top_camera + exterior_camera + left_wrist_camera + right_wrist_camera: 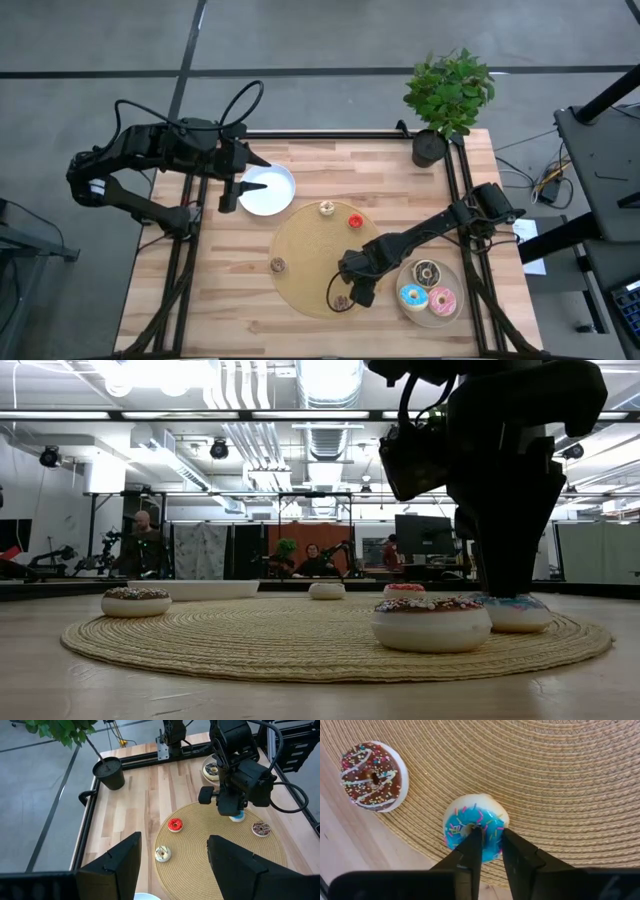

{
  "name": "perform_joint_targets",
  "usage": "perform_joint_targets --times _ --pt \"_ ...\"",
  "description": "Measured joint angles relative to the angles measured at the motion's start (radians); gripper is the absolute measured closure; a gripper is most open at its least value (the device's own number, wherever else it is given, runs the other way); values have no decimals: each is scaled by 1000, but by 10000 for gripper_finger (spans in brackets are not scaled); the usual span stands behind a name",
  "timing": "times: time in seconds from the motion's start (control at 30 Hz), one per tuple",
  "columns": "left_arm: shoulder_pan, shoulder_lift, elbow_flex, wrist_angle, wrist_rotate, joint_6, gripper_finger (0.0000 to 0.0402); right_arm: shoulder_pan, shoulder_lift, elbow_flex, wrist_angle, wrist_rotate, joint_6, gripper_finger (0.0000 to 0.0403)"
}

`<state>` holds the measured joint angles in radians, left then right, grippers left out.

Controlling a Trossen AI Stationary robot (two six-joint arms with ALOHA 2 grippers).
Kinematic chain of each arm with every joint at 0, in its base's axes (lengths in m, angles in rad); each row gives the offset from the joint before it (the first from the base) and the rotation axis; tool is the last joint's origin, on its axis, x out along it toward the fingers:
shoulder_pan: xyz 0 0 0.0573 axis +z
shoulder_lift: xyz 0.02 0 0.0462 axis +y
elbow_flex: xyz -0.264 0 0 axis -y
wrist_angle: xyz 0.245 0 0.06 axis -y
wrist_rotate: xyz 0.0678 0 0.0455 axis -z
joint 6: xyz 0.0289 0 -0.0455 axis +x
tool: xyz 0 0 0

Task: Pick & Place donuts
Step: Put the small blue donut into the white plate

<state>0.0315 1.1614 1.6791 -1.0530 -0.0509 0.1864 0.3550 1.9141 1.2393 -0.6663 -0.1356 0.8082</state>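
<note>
A blue-iced donut [470, 817] with sprinkles lies on the round woven mat [310, 245], near the mat's near right edge. My right gripper [489, 834] stands over it, pointing down, shut on its ring. A chocolate donut [372, 776] lies beside it at the mat's edge. A red donut [355, 220], a pale one [327, 208] and a small brown one [277, 265] lie flat elsewhere on the mat. My left gripper [230, 192] hangs open above the table's far left, next to a white plate [270, 190]. My right gripper has one finger [471, 845] in the blue donut's hole and the other [512, 851] outside its rim, with the ring's wall [492, 825] pinched between them. The fingers come from above, pointing steeply down. The donut lies flat on the mat.
A beige plate [452, 318] at the near right holds a chocolate [428, 272], a blue [412, 296] and a pink donut [443, 299]. A potted plant [440, 110] stands at the far right corner. Black frame rails run along the table's sides.
</note>
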Motion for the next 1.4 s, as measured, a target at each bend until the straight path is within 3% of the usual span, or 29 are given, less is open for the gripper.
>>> perform_joint_targets --times 0.63,1.4 --pt "0 0 0 0 0 0 203 -17 -16 75 -11 0 0 365" --pt "0 -30 0 -2 -4 0 203 -337 -19 247 -14 0 -179 365"
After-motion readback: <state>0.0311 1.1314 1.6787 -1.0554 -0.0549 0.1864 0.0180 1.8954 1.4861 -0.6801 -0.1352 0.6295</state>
